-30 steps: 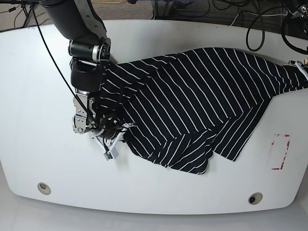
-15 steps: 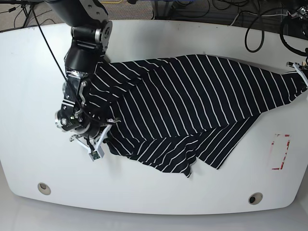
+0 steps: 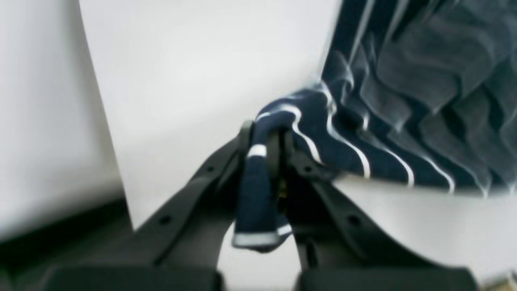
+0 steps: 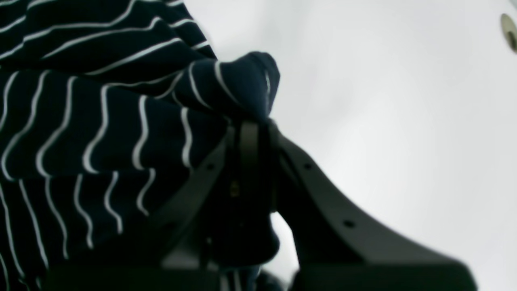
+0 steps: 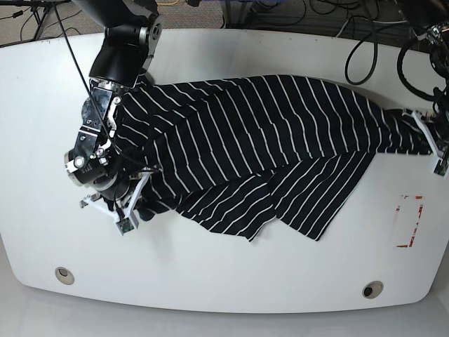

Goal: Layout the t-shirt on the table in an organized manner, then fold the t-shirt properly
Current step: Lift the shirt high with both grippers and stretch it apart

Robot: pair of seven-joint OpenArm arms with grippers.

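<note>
I've dragged the t-shirt (image 5: 266,154) toward the table's (image 5: 231,281) left edge, right gripper (image 5: 133,203) and left gripper (image 5: 424,140) both clamping fabric, still rumpled, folding not begun.

No writing, label, brand or number can be read anywhere; the red-and-white tape rectangle (image 5: 409,221) on the smooth white tabletop (image 5: 231,274) carries no legible marks
</note>
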